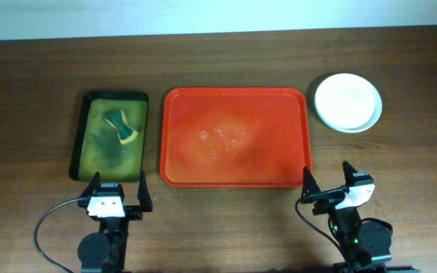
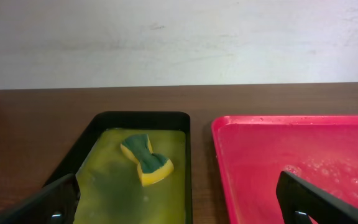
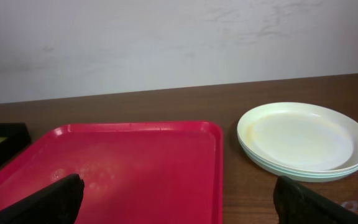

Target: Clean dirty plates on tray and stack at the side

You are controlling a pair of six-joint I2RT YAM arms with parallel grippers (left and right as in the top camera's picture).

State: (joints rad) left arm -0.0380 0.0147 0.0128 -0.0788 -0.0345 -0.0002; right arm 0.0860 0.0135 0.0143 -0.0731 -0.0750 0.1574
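Note:
The red tray point(image 1: 234, 136) lies mid-table with only wet foam spots on it; it also shows in the left wrist view point(image 2: 291, 162) and the right wrist view point(image 3: 135, 168). The plates point(image 1: 347, 101) sit stacked on the table right of the tray, white one on top, pale blue-green rims beneath point(image 3: 303, 140). My left gripper point(image 1: 117, 196) is open and empty near the front edge, below the dark tray. My right gripper point(image 1: 338, 188) is open and empty by the red tray's front right corner.
A dark green-black tray point(image 1: 110, 135) with yellowish water holds a yellow-and-green sponge point(image 1: 121, 126) left of the red tray; both show in the left wrist view point(image 2: 145, 158). A pale wall runs behind the table.

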